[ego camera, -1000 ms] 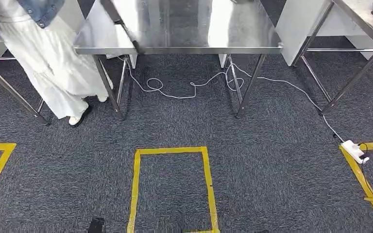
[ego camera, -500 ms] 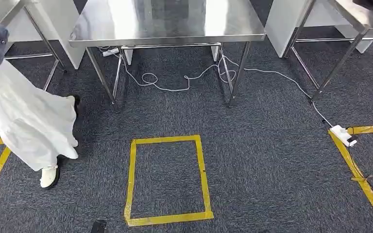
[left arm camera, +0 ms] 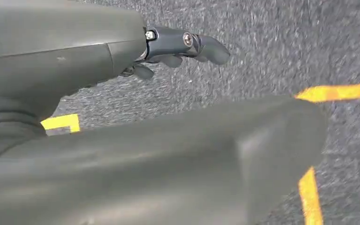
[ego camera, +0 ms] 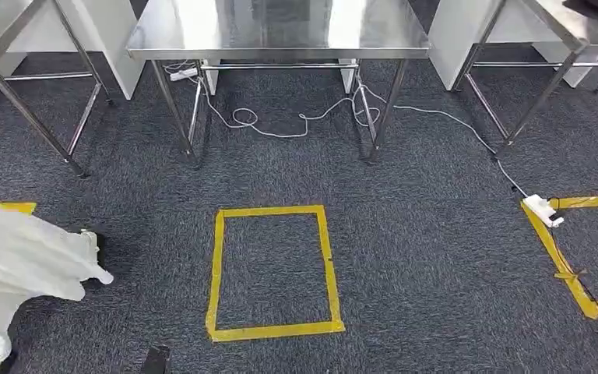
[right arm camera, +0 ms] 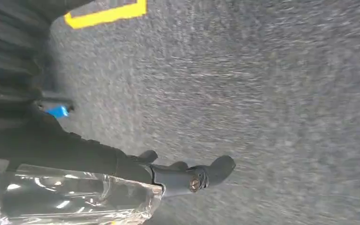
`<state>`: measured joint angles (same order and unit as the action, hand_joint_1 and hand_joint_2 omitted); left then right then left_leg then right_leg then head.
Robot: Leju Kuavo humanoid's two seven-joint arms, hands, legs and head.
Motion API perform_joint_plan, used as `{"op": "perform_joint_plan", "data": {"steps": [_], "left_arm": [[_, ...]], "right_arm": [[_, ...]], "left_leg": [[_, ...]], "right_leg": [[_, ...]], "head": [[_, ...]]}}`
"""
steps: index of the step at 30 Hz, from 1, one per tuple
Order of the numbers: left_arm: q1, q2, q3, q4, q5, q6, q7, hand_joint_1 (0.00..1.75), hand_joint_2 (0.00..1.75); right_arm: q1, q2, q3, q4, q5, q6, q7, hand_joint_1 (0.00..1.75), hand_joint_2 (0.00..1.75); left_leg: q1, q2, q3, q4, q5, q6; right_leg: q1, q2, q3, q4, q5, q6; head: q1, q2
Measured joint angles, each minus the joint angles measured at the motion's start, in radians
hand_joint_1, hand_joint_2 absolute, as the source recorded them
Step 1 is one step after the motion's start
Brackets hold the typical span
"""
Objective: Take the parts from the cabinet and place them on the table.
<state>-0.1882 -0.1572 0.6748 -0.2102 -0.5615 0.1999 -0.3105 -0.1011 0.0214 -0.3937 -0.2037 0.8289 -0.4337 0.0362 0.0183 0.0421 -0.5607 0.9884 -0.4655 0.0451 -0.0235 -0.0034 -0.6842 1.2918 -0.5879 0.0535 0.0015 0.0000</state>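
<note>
Left hand (left arm camera: 178, 47) empty, fingers loosely apart; right hand (right arm camera: 168, 176) also empty, both above carpet (ego camera: 420, 234).

Glossy steel table (ego camera: 280, 31) over rough grey carpet (ego camera: 420, 257).

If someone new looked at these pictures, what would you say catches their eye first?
Probably the yellow tape rectangle on the dark carpet, straight ahead of the robot. Beyond it stands a shiny steel table with a white cable looped on the floor beneath. At the lower left, a person's white skirt reaches into the head view.
</note>
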Motion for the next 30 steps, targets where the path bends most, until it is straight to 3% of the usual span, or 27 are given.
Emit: {"op": "perform_joint_plan", "data": {"steps": [1,2,3,4,5,7,8,9,10,11,13,14,15,17,18,19,21,23,24,25,26,28,29,30], "left_arm": [[0.000,-0.001,0.000,0.000,-0.001,0.000,0.000,0.00,0.00],[0.000,-0.001,-0.001,0.000,-0.002,-0.001,0.000,0.00,0.00],[-0.001,-0.001,-0.003,0.000,-0.002,-0.001,0.000,0.00,0.00],[-0.001,0.001,-0.005,0.000,-0.002,-0.001,0.000,0.00,0.00],[-0.001,0.001,-0.006,0.000,-0.002,-0.002,0.000,0.00,0.00],[-0.003,0.001,-0.006,0.000,-0.002,-0.002,0.000,0.00,0.00],[-0.003,-0.001,-0.006,0.000,-0.002,-0.002,0.001,0.00,0.00],[-0.004,0.000,-0.006,0.000,-0.002,-0.003,0.001,0.00,0.00],[-0.004,0.000,-0.006,0.000,-0.002,-0.003,0.001,0.00,0.00],[-0.003,0.000,-0.006,0.000,-0.002,-0.005,0.002,0.00,0.00],[-0.001,0.000,-0.006,0.000,-0.002,-0.008,0.005,0.00,0.00],[0.000,0.000,-0.006,0.000,-0.002,-0.008,0.005,0.00,0.00],[0.000,0.000,-0.006,0.000,-0.002,-0.008,0.006,0.00,0.00],[0.000,0.000,-0.006,0.000,-0.002,-0.008,0.008,0.00,0.00],[0.000,0.001,-0.006,0.000,-0.002,-0.008,0.009,0.00,0.00],[0.000,0.005,-0.006,0.000,-0.002,-0.008,0.010,0.00,0.00],[-0.001,0.004,-0.006,0.000,-0.002,-0.008,0.011,0.00,0.00],[-0.002,0.002,-0.006,0.000,-0.002,-0.008,0.011,0.00,0.00],[-0.003,0.002,-0.006,0.000,-0.002,-0.008,0.011,0.00,0.00],[-0.003,0.002,-0.006,0.000,-0.002,-0.008,0.011,0.00,0.00],[-0.003,0.002,-0.006,0.000,-0.002,-0.009,0.011,0.00,0.00],[-0.001,0.002,-0.006,0.000,-0.002,-0.012,0.014,0.00,0.00],[-0.001,0.002,-0.006,0.000,-0.002,-0.012,0.015,0.00,0.00],[-0.001,0.002,-0.006,0.000,-0.002,-0.012,0.016,0.00,0.00]], "right_arm": [[0.001,0.000,0.000,0.000,0.002,0.001,0.000,0.00,0.00],[0.001,-0.001,0.000,0.000,0.003,0.000,0.000,0.00,0.00],[-0.001,0.000,-0.001,0.000,0.003,0.000,0.000,0.00,0.00],[-0.008,0.002,-0.001,0.000,0.003,0.000,0.000,0.00,0.00],[-0.012,0.000,-0.002,0.000,0.005,0.000,0.000,0.00,0.00],[0.000,0.002,-0.002,0.000,0.006,0.000,0.000,0.00,0.00],[0.006,0.001,-0.003,0.000,0.005,0.000,0.000,0.00,0.00],[0.009,0.003,-0.005,0.001,0.005,0.000,0.000,0.00,0.00],[0.006,0.003,-0.005,0.001,0.005,0.000,0.000,0.00,0.00],[0.002,0.003,-0.006,0.001,0.006,0.000,0.000,0.00,0.00],[-0.001,0.003,-0.008,0.001,0.005,0.000,0.000,0.00,0.00],[0.002,0.003,-0.008,0.001,0.005,0.001,0.001,0.00,0.00],[0.005,0.003,-0.009,0.001,0.005,0.003,0.001,0.00,0.00],[0.005,0.003,-0.010,0.002,0.005,0.007,0.001,0.00,0.00],[0.003,0.005,-0.010,0.002,0.005,0.008,0.001,0.00,0.00],[-0.001,0.007,-0.010,0.002,0.004,0.008,0.001,0.00,0.00],[-0.004,0.007,-0.010,0.002,0.004,0.008,0.001,0.00,0.00],[0.000,0.007,-0.010,0.002,0.004,0.008,0.001,0.00,0.00],[0.002,0.008,-0.010,0.002,0.004,0.007,0.001,0.00,0.00],[0.001,0.008,-0.010,0.002,0.004,0.007,0.001,0.00,0.00],[-0.003,0.009,-0.010,0.002,0.004,0.007,0.001,0.00,0.00],[-0.007,0.008,-0.010,0.002,0.003,0.008,0.001,0.00,0.00],[-0.005,0.008,-0.010,0.002,0.003,0.008,0.002,0.00,0.00],[-0.002,0.008,-0.010,0.002,0.001,0.010,0.004,0.00,0.00]], "left_leg": [[0.001,0.009,-0.005,0.000,0.005,-0.005],[0.003,0.020,-0.008,0.002,0.008,-0.010],[0.002,0.030,0.000,0.005,0.011,-0.016],[-0.010,0.041,-0.006,0.013,0.010,-0.022],[-0.010,0.050,-0.010,0.013,0.016,-0.030],[-0.006,0.066,-0.010,0.015,0.020,-0.036],[0.000,0.074,-0.009,0.016,0.021,-0.043],[0.007,0.036,-0.017,0.031,0.001,-0.053],[0.007,-0.003,-0.034,0.070,-0.038,-0.053],[0.007,-0.027,-0.067,0.150,-0.092,-0.052],[0.007,-0.040,-0.129,0.302,-0.158,-0.051],[0.007,-0.041,-0.139,0.335,-0.160,-0.048],[0.007,-0.041,-0.125,0.315,-0.139,-0.044],[0.007,-0.055,-0.045,0.175,-0.060,-0.034],[0.007,-0.094,0.002,0.086,-0.022,-0.026],[0.008,-0.140,0.022,0.047,-0.028,-0.020],[0.004,-0.120,0.025,0.029,-0.033,-0.024],[0.000,-0.098,0.023,0.023,-0.026,-0.016],[0.007,-0.077,0.024,0.010,-0.015,-0.007],[0.005,-0.070,0.021,0.009,-0.014,-0.002],[0.003,-0.054,0.020,0.009,-0.013,-0.001],[-0.002,-0.020,0.015,0.009,-0.013,0.000],[-0.003,-0.004,0.014,0.009,-0.012,0.000],[-0.003,0.012,0.013,0.010,-0.012,0.000]], "right_leg": [[-0.005,-0.001,0.048,-0.063,0.017,0.011],[-0.012,-0.015,0.118,-0.166,0.046,0.025],[-0.016,-0.051,0.179,-0.256,0.066,0.035],[-0.006,-0.076,0.200,-0.318,0.064,0.037],[-0.002,-0.050,0.200,-0.308,0.070,0.015],[-0.002,-0.034,0.180,-0.304,0.072,0.004],[-0.002,-0.026,0.179,-0.305,0.076,-0.011],[-0.013,-0.019,0.187,-0.307,0.083,-0.023],[-0.010,-0.012,0.180,-0.307,0.089,-0.034],[-0.007,-0.004,0.173,-0.306,0.095,-0.045],[0.002,0.017,0.161,-0.305,0.103,-0.054],[0.005,0.028,0.158,-0.305,0.105,-0.056],[0.007,0.040,0.158,-0.305,0.108,-0.054],[0.008,0.068,0.159,-0.304,0.111,-0.053],[0.008,0.081,0.160,-0.303,0.113,-0.050],[0.017,0.092,0.153,-0.299,0.115,-0.045],[0.012,0.112,0.135,-0.297,0.123,-0.032],[0.011,0.135,0.118,-0.303,0.133,-0.017],[0.012,0.095,0.111,-0.283,0.124,-0.018],[0.014,0.045,0.091,-0.253,0.106,-0.020],[0.012,0.024,0.058,-0.190,0.072,-0.025],[0.008,0.015,-0.020,-0.026,0.008,-0.026],[0.007,0.015,-0.039,0.020,-0.001,-0.018],[0.005,0.014,-0.027,0.007,0.009,-0.009]], "head": [[0.002,0.000],[0.001,0.000],[0.003,0.000],[0.010,0.000],[0.006,0.000],[-0.004,0.000],[-0.002,0.000],[-0.002,0.000],[-0.006,0.000],[-0.009,0.000],[-0.009,0.000],[-0.008,0.000],[-0.009,0.000],[-0.009,0.000],[-0.010,0.000],[-0.008,0.000],[-0.010,0.000],[-0.009,0.000],[-0.006,0.000],[-0.004,0.000],[0.001,0.000],[0.000,0.000],[0.003,0.000],[0.001,0.000]]}}
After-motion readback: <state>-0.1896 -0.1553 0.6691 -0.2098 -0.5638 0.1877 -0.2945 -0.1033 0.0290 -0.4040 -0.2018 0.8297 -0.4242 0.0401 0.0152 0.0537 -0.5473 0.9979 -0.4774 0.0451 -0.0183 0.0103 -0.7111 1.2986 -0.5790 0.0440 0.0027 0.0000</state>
